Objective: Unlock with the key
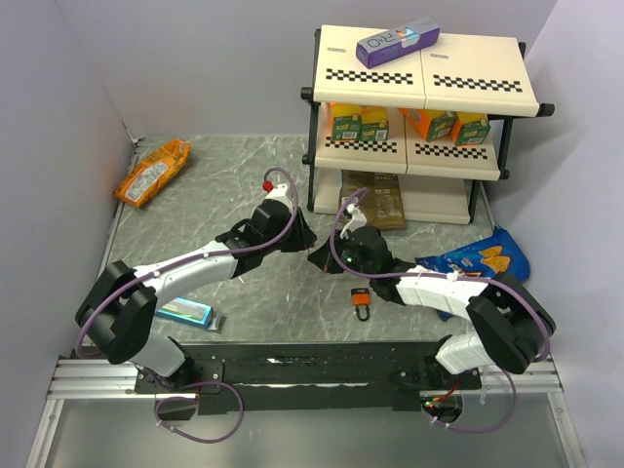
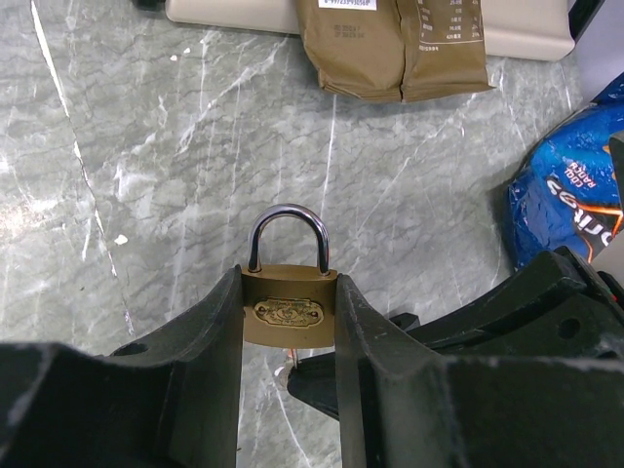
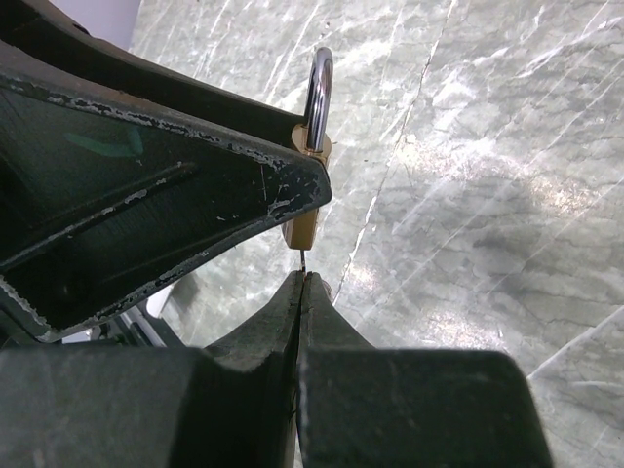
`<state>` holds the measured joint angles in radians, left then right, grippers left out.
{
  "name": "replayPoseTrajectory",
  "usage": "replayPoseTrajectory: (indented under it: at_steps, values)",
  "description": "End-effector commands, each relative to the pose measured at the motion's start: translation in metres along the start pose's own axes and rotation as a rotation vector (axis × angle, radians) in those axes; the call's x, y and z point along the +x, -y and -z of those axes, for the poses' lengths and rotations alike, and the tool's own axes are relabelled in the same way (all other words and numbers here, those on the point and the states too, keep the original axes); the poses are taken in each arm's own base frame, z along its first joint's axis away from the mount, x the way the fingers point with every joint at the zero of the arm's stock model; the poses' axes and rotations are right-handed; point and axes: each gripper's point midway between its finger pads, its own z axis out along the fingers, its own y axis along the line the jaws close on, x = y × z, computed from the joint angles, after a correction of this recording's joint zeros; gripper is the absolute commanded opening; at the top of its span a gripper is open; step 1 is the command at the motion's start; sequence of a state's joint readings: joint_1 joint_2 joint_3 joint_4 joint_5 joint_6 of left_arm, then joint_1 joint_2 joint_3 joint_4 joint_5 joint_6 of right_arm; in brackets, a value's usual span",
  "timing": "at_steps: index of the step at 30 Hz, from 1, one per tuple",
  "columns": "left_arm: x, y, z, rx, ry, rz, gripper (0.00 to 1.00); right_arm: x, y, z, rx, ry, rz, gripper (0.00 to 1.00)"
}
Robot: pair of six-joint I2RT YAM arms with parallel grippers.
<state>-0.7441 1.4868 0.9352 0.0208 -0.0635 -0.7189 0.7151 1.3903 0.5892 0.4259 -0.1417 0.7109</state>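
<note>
My left gripper (image 2: 290,292) is shut on a brass padlock (image 2: 289,310), squeezing its body from both sides above the table. The silver shackle (image 2: 288,229) points away from the camera and looks closed. My right gripper (image 3: 304,280) is shut just under the padlock (image 3: 310,229). It pinches the key (image 3: 303,261), of which only a thin metal blade shows, running up into the padlock's underside. The key's head is hidden between the fingers. In the top view the two grippers (image 1: 302,239) (image 1: 328,258) meet tip to tip at the table's middle.
An orange-red padlock (image 1: 362,300) lies near the right arm. A shelf rack (image 1: 419,117) with a brown packet (image 1: 375,200) at its foot stands behind. A blue chip bag (image 1: 483,258) is at right, an orange snack bag (image 1: 151,173) far left, a blue flat pack (image 1: 185,312) near left.
</note>
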Motion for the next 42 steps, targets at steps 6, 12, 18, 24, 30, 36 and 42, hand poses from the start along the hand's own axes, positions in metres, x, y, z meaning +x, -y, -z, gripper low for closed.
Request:
replayPoseTrajectory:
  at_steps: [6,12,18,24,30,36,42]
  values:
    - [-0.010,0.036,0.011,0.110,0.021,-0.004,0.01,-0.059,-0.020,0.001,-0.066,0.203,-0.012,0.00]
    - [-0.009,0.037,0.010,0.117,0.013,-0.007,0.01,-0.062,-0.018,0.005,-0.061,0.228,0.001,0.00]
    - [-0.007,0.040,0.011,0.125,0.010,-0.017,0.01,-0.067,-0.017,0.008,-0.051,0.244,0.013,0.00]
    - [-0.002,0.048,0.013,0.172,-0.003,-0.038,0.01,-0.072,-0.016,0.011,-0.052,0.257,0.015,0.00]
    - [0.003,0.051,0.012,0.181,-0.019,-0.045,0.01,-0.074,-0.014,0.013,-0.043,0.267,0.028,0.00]
    - [0.002,0.053,0.012,0.187,-0.018,-0.064,0.01,-0.078,-0.012,0.018,-0.031,0.278,0.043,0.00]
    - [-0.001,0.052,0.011,0.173,-0.015,-0.077,0.01,-0.077,-0.010,0.023,-0.021,0.282,0.048,0.00]
